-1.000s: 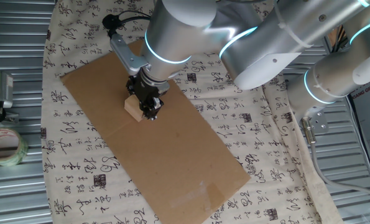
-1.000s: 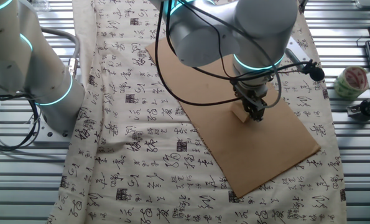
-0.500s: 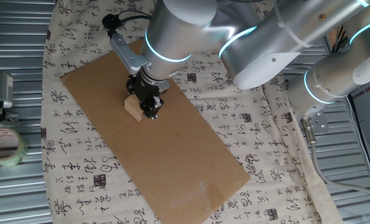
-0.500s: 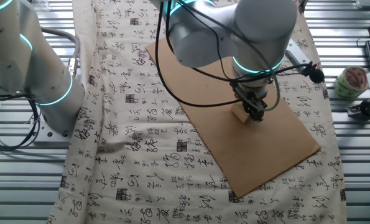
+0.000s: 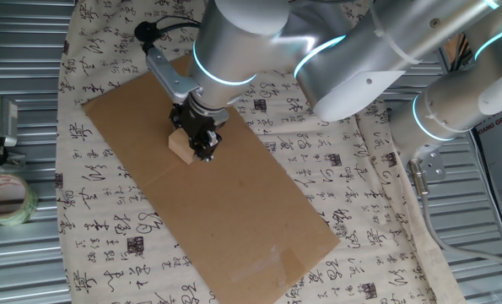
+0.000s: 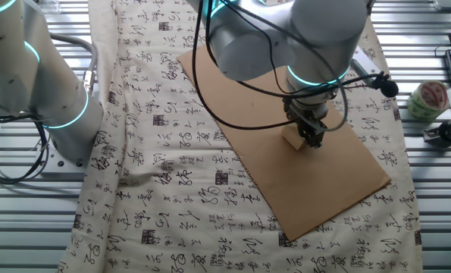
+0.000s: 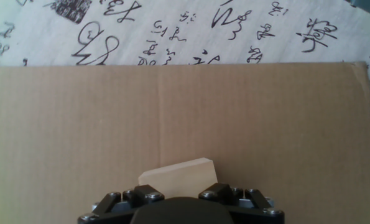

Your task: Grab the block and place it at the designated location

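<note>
The gripper [image 5: 202, 150] stands at the block [image 5: 180, 144] on the cardboard [image 5: 234, 211]. I cannot tell if the jaws hold it. Only the fixed views show the tape roll [image 6: 427, 99].

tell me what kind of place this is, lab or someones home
Most likely a robotics lab or test bench, not a home. A large robot arm works over a ribbed metal table draped with a calligraphy cloth, with a tape roll off to the side.
</note>
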You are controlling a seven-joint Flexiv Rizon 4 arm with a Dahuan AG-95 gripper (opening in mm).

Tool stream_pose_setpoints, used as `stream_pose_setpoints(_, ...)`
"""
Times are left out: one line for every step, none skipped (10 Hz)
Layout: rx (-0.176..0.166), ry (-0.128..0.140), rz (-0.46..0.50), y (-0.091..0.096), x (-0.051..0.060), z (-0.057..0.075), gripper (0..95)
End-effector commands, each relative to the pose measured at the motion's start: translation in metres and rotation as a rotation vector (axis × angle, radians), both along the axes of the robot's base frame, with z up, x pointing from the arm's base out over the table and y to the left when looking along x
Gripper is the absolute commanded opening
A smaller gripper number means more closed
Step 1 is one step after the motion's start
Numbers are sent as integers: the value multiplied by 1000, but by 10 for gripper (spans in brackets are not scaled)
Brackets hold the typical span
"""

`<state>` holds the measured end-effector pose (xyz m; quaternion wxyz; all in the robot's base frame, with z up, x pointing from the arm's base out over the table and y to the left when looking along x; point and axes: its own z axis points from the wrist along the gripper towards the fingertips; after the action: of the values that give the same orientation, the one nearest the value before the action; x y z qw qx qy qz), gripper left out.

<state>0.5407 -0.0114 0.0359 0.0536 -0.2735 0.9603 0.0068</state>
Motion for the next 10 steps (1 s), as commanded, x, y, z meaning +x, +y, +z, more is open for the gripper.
stream_pose_setpoints(7, 7, 33, 1, 1, 0, 0)
stream_pose_setpoints(9, 5, 32, 1, 1, 0, 0)
stream_pose_setpoints(7, 2, 29, 1, 1, 0, 0)
stream_pose_setpoints(6, 1, 26, 1, 1, 0, 0)
stream_pose_setpoints(6, 0, 25, 1, 1, 0, 0)
stream_pose_setpoints(6, 0, 25, 1, 1, 0, 0)
stream_pose_setpoints(5, -1, 24, 1, 1, 0, 0)
stream_pose_setpoints(4, 0, 22, 1, 1, 0, 0)
stream_pose_setpoints(5, -3, 21, 1, 1, 0, 0)
stream_pose_setpoints(6, -5, 20, 1, 1, 0, 0)
